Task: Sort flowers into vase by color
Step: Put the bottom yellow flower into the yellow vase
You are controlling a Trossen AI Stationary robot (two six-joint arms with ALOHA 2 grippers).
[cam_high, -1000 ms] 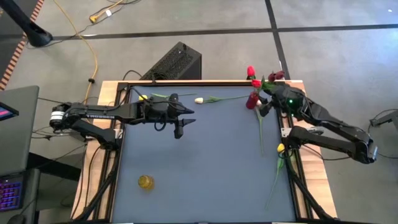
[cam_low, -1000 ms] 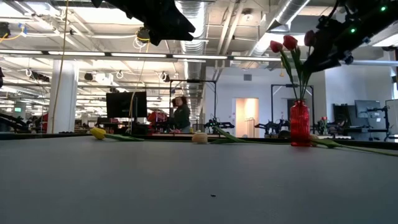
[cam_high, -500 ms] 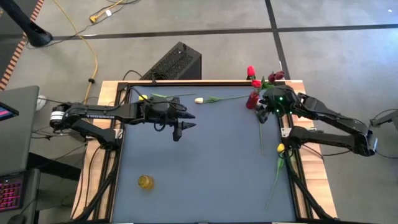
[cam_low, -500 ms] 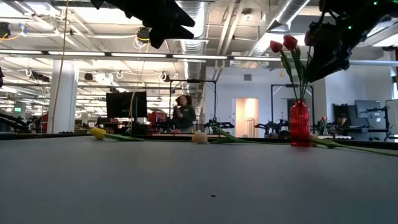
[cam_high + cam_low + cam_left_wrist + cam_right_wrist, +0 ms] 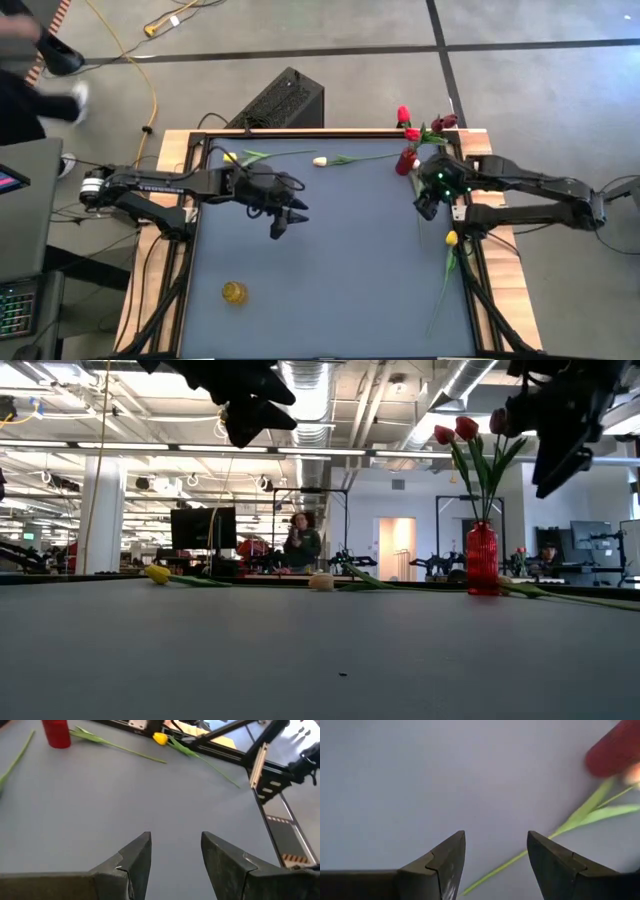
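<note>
One camera looks straight down on the whole worktop (image 5: 330, 260). One sits low at worktop height, looking across to the room. Each wrist camera looks closely past its own fingers at the worktop. The red vase (image 5: 406, 161) (image 5: 482, 559) (image 5: 56, 732) shows in four views.

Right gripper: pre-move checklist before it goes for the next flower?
1. Right gripper empty, fingers apart: ok, nothing between them in the right wrist view.
2. Target in reach: ok, a stem lies flat on the table just ahead of the fingers.
3. Target colour: pale, its head is partly in the wrist view.
4. Red vase upright: ok, three red tulips stand in it.
5. Vase clearance: not ok, it stands close beside the gripper.
6. Left gripper out of the way: ok, open over bare table on the left side.
</note>
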